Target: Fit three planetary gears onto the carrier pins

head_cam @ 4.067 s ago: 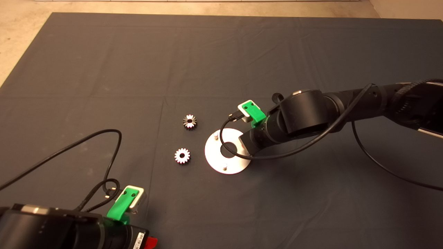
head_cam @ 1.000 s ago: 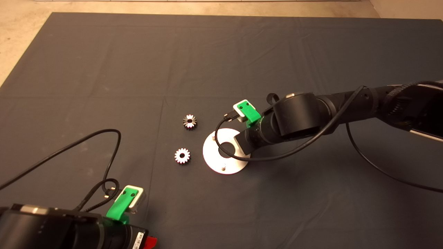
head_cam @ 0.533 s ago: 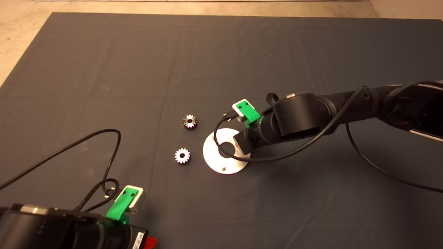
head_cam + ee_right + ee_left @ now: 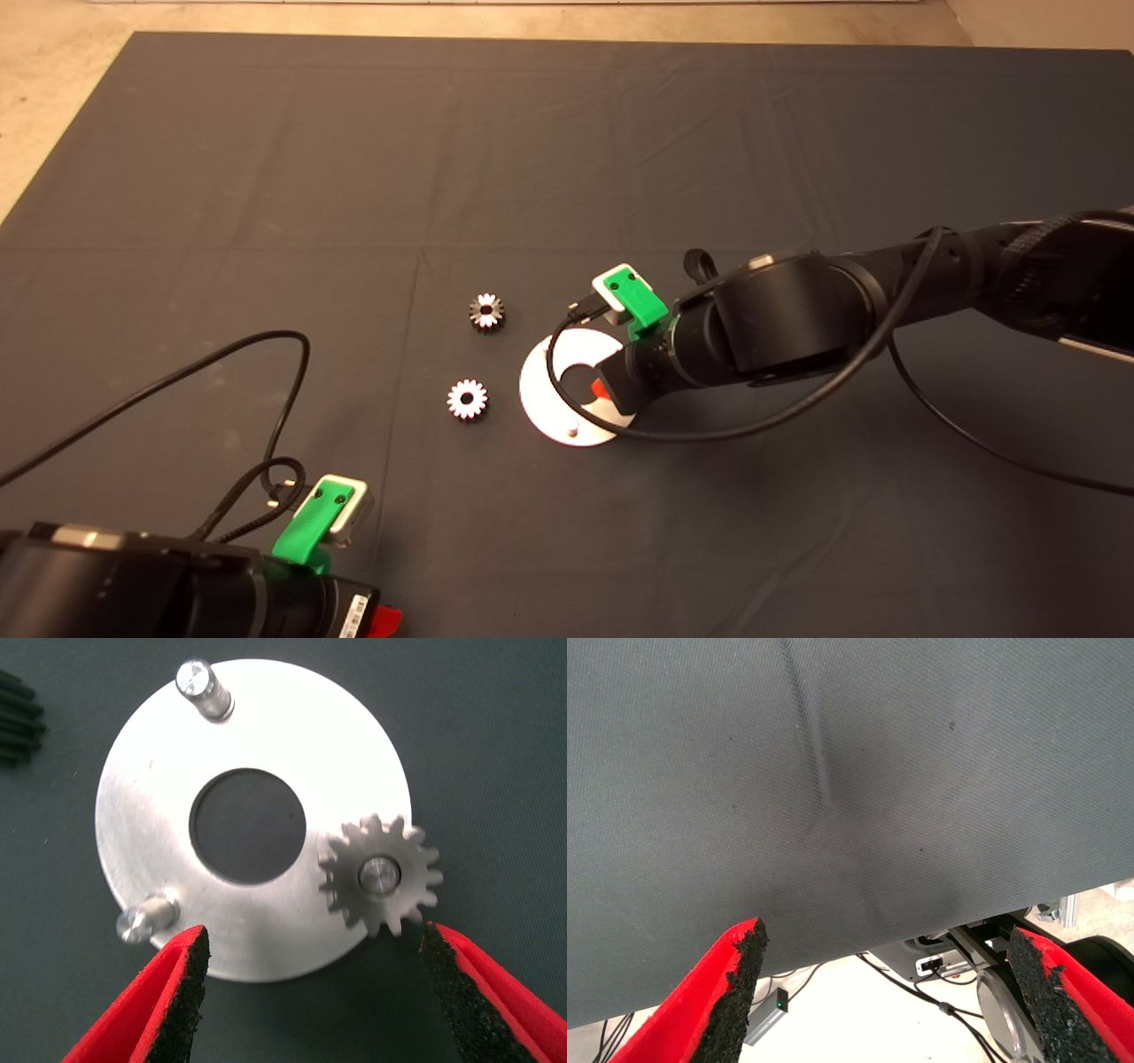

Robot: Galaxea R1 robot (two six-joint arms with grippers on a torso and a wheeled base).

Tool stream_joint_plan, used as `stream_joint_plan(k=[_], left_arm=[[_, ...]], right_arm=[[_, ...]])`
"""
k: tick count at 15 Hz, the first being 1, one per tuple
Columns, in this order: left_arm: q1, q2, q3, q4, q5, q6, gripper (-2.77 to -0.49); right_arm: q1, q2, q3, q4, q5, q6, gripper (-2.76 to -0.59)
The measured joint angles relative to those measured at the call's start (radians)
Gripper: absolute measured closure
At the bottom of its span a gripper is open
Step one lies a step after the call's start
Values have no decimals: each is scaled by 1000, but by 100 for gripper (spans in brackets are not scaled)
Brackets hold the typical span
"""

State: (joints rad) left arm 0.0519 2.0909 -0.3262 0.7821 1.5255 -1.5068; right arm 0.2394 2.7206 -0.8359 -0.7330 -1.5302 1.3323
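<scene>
The left gripper sits parked at the mat's near-left corner, its jaws spread wide with nothing between them; its wrist view shows only bare mat and floor clutter past the edge. It has no part in the present step, so it waits out of the way.

Well clear of either set of jaws, 2 loose gears lie flat on the mat to the left of the disc: the near gear and the far gear. They lie teeth-out and face-up, which should leave them easy to pinch from above.

The disc lies flat, almost directly under the right gripper. The right jaws stand open and hold nothing. Just ahead of the right-hand pad and a little inside it, the seated gear sits on 1 carrier pin, the pin's end showing through its bore, part of its teeth overhanging the disc's rim. The open stance fits a release: the gear appears to rest on its pin unaided.

2 pins are bare: the near pin just ahead of the left-hand pad, and the far pin across the central hole. By my judgement 1 of 3 gears is installed.
</scene>
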Motion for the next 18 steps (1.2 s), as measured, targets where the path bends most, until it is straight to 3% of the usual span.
stream_joint_plan(k=[2,3,5,6,9,12,13,14,16,17,18], left_arm=[[0,0,0,0,0,0,-192],[0,1,0,0,0,0,-192],[0,0,0,0,0,1,-192],[0,1,0,1,0,1,-192],[-1,2,0,12,0,1,-192],[-24,17,0,23,0,9,-192],[-52,21,0,22,-1,27,-192],[-104,21,0,15,-1,54,-192],[-242,20,0,-5,1,117,-192],[-284,19,0,-12,0,142,-192],[-300,18,0,-16,0,158,-192]], right_arm=[[19,-59,80,1,3,37,-191],[45,-92,110,2,4,55,-195],[123,-209,193,10,3,81,-204],[146,-268,235,16,3,84,-205],[177,-495,361,96,-2,97,-219],[209,-648,425,214,-6,103,-220],[210,-666,440,260,-9,103,-220],[210,-671,450,294,-8,103,-220],[216,-671,461,324,-3,103,-220],[221,-675,464,329,-1,102,-220],[221,-686,465,333,0,102,-220]])
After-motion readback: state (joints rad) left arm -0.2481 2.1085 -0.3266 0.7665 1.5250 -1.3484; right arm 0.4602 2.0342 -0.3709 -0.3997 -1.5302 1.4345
